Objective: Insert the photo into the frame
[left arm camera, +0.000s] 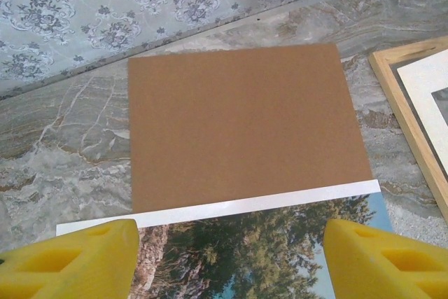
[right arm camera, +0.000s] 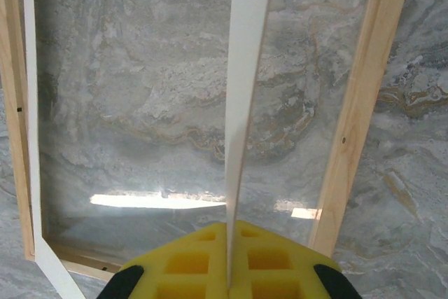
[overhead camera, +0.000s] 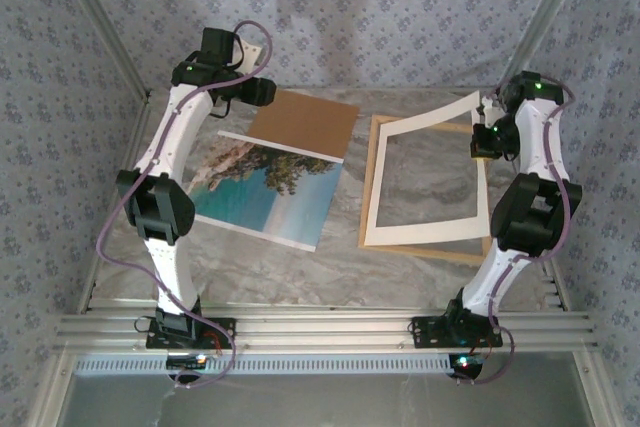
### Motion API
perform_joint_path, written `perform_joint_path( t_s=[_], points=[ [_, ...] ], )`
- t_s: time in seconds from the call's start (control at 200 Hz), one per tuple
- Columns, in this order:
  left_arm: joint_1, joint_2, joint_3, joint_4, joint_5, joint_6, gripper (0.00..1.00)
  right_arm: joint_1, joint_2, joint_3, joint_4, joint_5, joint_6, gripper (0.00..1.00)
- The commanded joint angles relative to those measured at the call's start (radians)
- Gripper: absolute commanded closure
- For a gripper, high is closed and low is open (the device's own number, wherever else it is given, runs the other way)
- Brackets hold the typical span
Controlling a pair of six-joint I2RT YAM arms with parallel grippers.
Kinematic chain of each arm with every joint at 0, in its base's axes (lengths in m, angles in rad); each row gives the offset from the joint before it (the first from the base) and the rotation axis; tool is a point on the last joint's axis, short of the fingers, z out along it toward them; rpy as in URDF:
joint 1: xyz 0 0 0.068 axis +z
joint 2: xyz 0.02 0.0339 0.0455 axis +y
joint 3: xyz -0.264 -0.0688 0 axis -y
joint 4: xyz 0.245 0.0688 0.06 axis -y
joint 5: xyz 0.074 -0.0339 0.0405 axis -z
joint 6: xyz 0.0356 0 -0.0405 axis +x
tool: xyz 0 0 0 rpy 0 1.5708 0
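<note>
Right wrist view: right fingers [right arm camera: 182,264] pressed together on the edge of the white mat [right arm camera: 241,68], which is tilted up above the frame [right arm camera: 357,124]. Frame lies flat on the worktop [right arm camera: 420,173]. Left fingers [left arm camera: 70,260] apart, hovering over the photo [left arm camera: 238,250], which lies flat left of the frame. Brown board [left arm camera: 245,124] meets its far margin.

Honestly can't read a thing here: no text, labels or numbers on the photo [overhead camera: 265,192], frame [overhead camera: 367,182], mat [overhead camera: 425,234] or board [overhead camera: 303,122].
</note>
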Motion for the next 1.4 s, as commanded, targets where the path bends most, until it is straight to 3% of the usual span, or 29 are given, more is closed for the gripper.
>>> perform_joint_path(
  t_s=[0.0, 0.535, 0.785, 1.394],
  points=[
    [-0.017, -0.028, -0.003, 0.0, 0.007, 0.002, 0.29, -0.026, 0.041, 0.028, 0.04, -0.02, 0.014, 1.0],
    [-0.033, -0.032, 0.002, -0.007, -0.01, 0.006, 0.29, -0.059, 0.084, -0.06, 0.176, -0.092, 0.107, 1.0],
    [-0.036, -0.028, 0.002, -0.01, -0.013, 0.008, 0.29, -0.068, 0.093, -0.121, 0.207, -0.068, 0.117, 1.0],
    [-0.044, -0.022, 0.0, -0.011, -0.016, 0.011, 0.29, -0.088, 0.144, -0.202, 0.307, -0.073, 0.158, 0.67]
  ],
)
